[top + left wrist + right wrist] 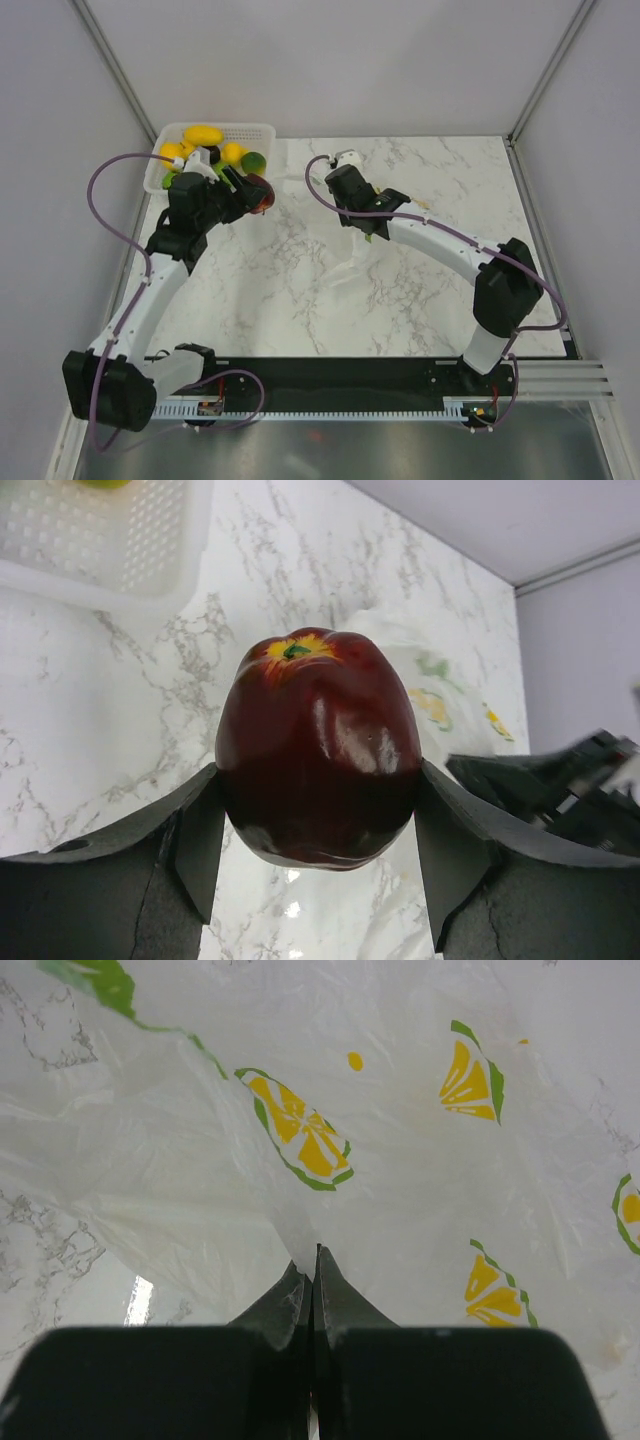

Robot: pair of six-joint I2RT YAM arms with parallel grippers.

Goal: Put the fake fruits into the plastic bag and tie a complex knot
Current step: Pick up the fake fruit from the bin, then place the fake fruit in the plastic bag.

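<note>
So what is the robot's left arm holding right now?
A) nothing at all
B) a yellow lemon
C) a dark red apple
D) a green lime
C: the left wrist view shows a dark red apple clamped on both sides by the left end effector.

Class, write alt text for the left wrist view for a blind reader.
A dark red apple is clamped between the left tool's two black fingers above a marble table. Behind lie a white basket and the lemon-printed bag.
</note>
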